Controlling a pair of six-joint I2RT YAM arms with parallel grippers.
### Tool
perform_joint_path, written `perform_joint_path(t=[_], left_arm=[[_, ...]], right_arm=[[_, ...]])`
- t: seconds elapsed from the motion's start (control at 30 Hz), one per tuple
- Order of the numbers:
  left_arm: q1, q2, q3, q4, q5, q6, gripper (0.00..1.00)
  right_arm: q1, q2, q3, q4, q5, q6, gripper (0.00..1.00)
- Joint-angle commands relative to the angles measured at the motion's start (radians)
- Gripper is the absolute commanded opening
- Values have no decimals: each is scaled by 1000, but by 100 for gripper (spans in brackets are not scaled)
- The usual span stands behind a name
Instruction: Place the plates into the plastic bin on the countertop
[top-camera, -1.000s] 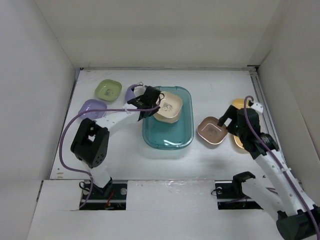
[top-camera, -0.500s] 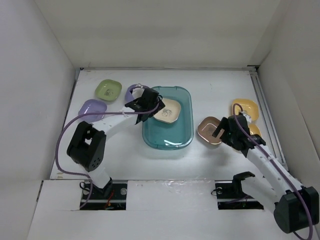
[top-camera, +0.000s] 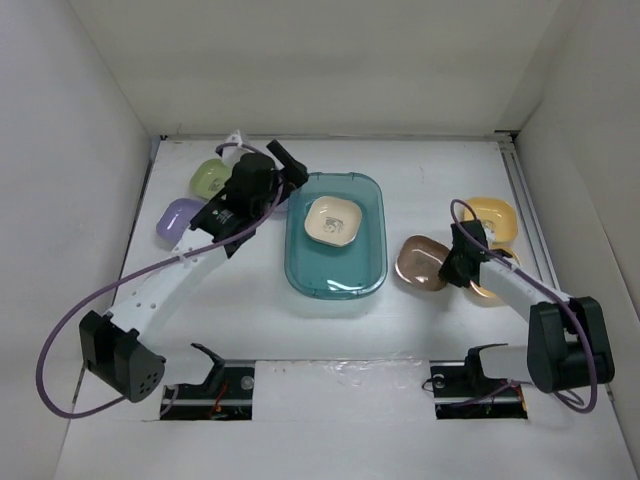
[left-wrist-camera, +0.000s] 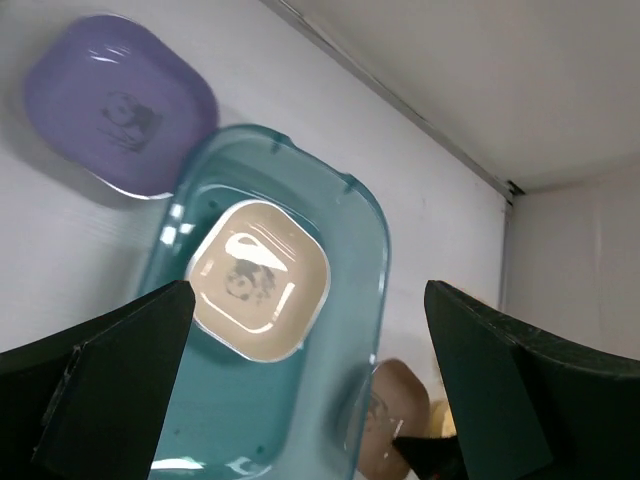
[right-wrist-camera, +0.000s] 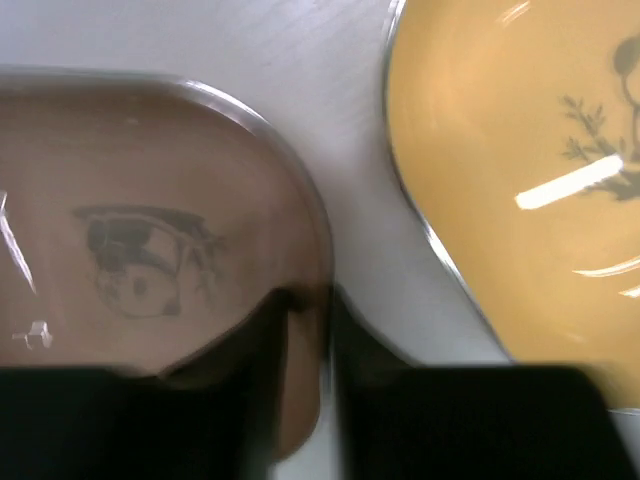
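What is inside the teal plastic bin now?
One cream plate with a small centre print lies flat in the plastic bin, toward its far end. The floor under the plate is covered; the rest looks bare.

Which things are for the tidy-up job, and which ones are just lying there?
For the job: teal bin, cream plate already inside it, green plate, purple plate, brown plate, yellow plate.

Just there: purple cable, white wall.
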Motion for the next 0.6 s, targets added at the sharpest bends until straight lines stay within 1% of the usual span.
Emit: perform_joint_path(t=[0.0, 0.03, 0.07, 0.1, 0.17, 0.2, 0.27, 0.3, 0.33, 0.37, 0.4, 0.43, 0.47, 0.53, 0.57], left_arm=[[132, -6, -28, -43, 12, 53, 100], [180, -16, -44, -33, 49, 73, 100], [227, -16, -66, -20, 119, 82, 100], [301, -29, -106, -9, 132, 83, 100], [353, -44, -138, -9, 132, 83, 100], [367, -58, -152, -9, 122, 83, 100], [377, -58, -164, -25, 77, 72, 100], [377, -58, -164, -39, 35, 61, 100], [377, -58, -164, -52, 19, 50, 100], [377, -67, -164, -52, 2, 37, 100], [377, -67, -164, -96, -21, 21, 100], [377, -67, -155, -117, -74, 0, 100], [386, -78, -155, -131, -96, -17, 100], [422, -78, -176, -142, -84, -26, 100], [447, -78, -208, -142, -73, -26, 100]], right_arm=[[-2, 37, 63, 69, -17, -26, 11], [-2, 48, 63, 69, -17, -17, 0], [-2, 48, 74, 69, -17, -16, 0], [-2, 34, 92, 42, -17, 6, 0], [7, 4, 124, 19, 18, 7, 0], [18, -9, 146, -3, 67, 7, 0], [27, -42, 247, -65, 127, 17, 0], [27, -55, 287, -123, 157, 8, 0], [27, -64, 366, -153, 215, 8, 0], [36, -73, 405, -180, 242, -1, 0], [36, -82, 439, -213, 259, -15, 0], [51, -95, 472, -222, 268, -15, 0], [64, -95, 526, -222, 268, -15, 0], [94, -104, 560, -193, 236, -43, 0], [134, -104, 597, -179, 213, -43, 0]])
